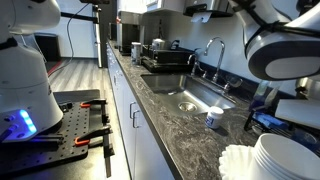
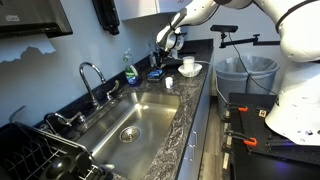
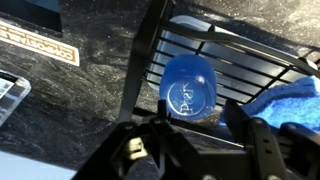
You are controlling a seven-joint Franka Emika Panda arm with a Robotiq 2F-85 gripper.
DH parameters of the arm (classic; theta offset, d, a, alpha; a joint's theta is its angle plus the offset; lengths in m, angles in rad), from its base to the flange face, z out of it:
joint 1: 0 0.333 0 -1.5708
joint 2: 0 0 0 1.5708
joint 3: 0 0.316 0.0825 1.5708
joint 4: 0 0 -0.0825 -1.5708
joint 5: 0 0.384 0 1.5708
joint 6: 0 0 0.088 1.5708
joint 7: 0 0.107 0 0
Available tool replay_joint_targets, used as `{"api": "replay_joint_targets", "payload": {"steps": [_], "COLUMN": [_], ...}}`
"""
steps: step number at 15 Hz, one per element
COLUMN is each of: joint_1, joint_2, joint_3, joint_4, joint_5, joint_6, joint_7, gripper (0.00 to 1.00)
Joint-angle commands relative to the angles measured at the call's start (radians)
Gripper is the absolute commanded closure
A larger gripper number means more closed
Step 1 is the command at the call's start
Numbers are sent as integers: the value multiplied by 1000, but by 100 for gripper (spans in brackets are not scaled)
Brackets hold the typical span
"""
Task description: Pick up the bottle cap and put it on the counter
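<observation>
The bottle cap (image 3: 188, 88) is dark blue and round with white lettering on top. It lies on the bars of a black wire rack (image 3: 235, 60) in the wrist view. My gripper (image 3: 200, 120) is open and empty, and the cap sits just ahead of the gap between its two black fingers. In an exterior view the gripper (image 2: 168, 46) hangs low over the far end of the counter (image 2: 192, 110). The counter is dark speckled stone and also shows in the wrist view (image 3: 90, 100) and in an exterior view (image 1: 165, 105). I cannot make out the cap in either exterior view.
A blue cloth (image 3: 296, 100) lies beside the cap. A small white cup (image 2: 188, 65) stands on the counter, and it also shows in an exterior view (image 1: 214, 118). A steel sink (image 2: 135, 120) with a faucet (image 2: 92, 75) and a green soap bottle (image 2: 128, 70) are nearby. The black robot table (image 1: 70, 125) stands across the aisle.
</observation>
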Motion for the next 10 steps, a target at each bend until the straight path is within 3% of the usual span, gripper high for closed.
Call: {"api": "replay_joint_targets", "payload": {"steps": [1,2,6,10], "joint_1": [3,5,10,12], "joint_2": [12,12,17,27], "joint_3": [-4,-6,-13,-15], "joint_4": [26,26,35,45], "joint_5": [-17,-19,-35,-46], "joint_6": [1,1,-4,-12], "joint_7": [-14,-12,-7,-4], "gripper": [33,32,16,24]}}
